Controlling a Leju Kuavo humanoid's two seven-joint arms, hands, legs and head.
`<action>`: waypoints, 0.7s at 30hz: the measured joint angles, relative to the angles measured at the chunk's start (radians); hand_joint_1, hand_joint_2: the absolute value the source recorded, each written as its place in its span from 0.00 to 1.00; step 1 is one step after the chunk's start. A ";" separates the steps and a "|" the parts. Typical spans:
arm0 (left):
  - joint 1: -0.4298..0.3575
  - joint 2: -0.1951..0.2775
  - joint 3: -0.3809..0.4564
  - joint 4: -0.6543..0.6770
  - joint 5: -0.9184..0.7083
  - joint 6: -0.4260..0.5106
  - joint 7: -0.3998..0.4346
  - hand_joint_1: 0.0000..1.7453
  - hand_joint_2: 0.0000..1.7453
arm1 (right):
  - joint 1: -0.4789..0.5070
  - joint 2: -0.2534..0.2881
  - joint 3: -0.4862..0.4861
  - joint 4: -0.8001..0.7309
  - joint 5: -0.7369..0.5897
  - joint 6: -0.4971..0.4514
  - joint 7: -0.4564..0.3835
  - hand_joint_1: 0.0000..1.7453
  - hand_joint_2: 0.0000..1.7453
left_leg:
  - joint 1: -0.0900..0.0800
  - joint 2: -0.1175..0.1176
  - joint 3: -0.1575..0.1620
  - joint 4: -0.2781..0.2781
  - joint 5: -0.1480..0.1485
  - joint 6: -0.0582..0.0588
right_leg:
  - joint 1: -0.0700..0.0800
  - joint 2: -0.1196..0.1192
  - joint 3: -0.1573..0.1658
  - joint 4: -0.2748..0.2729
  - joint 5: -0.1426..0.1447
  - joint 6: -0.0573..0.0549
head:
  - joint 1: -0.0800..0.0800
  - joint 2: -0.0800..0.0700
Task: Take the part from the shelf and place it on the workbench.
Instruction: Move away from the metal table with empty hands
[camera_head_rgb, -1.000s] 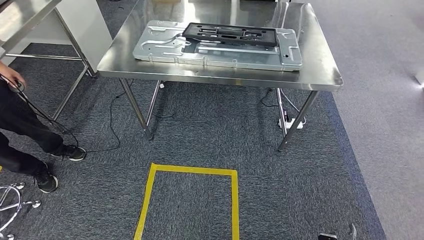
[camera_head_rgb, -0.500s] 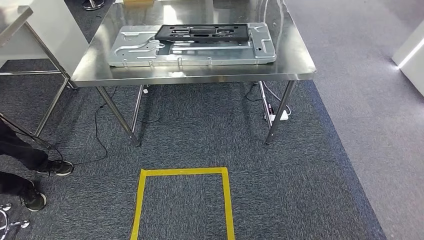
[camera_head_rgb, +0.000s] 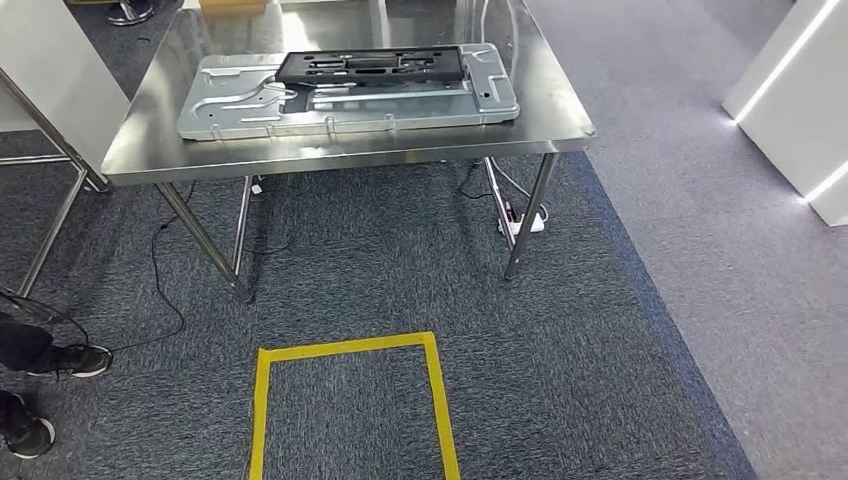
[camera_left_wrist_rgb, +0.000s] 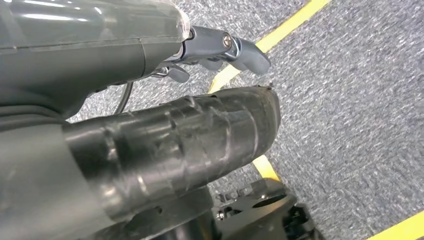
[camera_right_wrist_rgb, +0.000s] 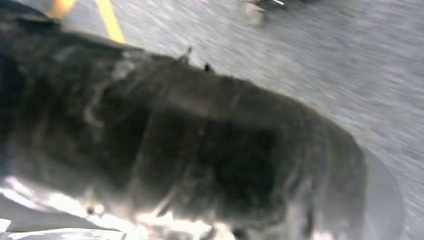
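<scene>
Right, nearest the robot, a yellow tape square (camera_head_rgb: 346, 405) lies on the dark carpet (camera_head_rgb: 560, 360), and that square is our landmark. To its left, at the frame's edge, a person's dark shoes (camera_head_rgb: 45, 390) stand beside a trailing cable (camera_head_rgb: 160, 280).

The left hand (camera_left_wrist_rgb: 220, 50) hangs low over the tape: a grey thumb and some linkage poke out past a dark taped cover. It carries nothing that can be seen, yet whether the fingers are spread or curled cannot be told, as the cover hides most of them. The right hand (camera_right_wrist_rgb: 200, 150) is a motion-blurred dark mass above the carpet, and its finger state cannot be made out either.

Beyond the square stands a steel workbench (camera_head_rgb: 560, 125) on slim legs, with a white power strip (camera_head_rgb: 525, 220) on the floor under its right end. On top rests a long pale metal panel (camera_head_rgb: 230, 110), and a black slotted frame (camera_head_rgb: 370, 66) lies flat on that panel's far half. Further right of the bench, white cabinets (camera_head_rgb: 790, 110) with lit edges rise.

Now the score: if the black frame is the part, the placing looks done; I cannot confirm that, and the shelf is not visible from here. The bench's far edge is cut off, and a yellowish object (camera_head_rgb: 232, 5) there is too clipped to identify.
</scene>
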 joint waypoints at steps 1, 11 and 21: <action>0.001 0.000 0.001 0.000 -0.001 0.000 0.000 0.00 0.00 | 0.000 0.003 0.000 0.008 0.004 0.004 0.015 0.00 0.00 | -0.002 0.010 -0.001 -0.001 0.001 0.003 | -0.001 -0.011 -0.030 0.063 -0.034 0.004 | 0.000 0.000; -0.001 -0.003 0.003 0.000 0.000 0.002 -0.004 0.00 0.00 | -0.005 0.010 -0.003 0.038 0.008 0.022 0.068 0.00 0.00 | -0.011 0.106 0.003 0.018 -0.022 -0.031 | -0.002 -0.079 0.049 -0.082 0.045 -0.006 | -0.002 0.000; 0.004 -0.003 0.005 0.000 0.000 0.002 -0.005 0.00 0.00 | -0.007 0.013 -0.007 0.044 0.018 0.022 0.087 0.00 0.00 | 0.003 0.003 -0.082 0.222 -0.101 -0.051 | -0.001 0.027 0.040 -0.087 0.064 -0.038 | -0.003 0.000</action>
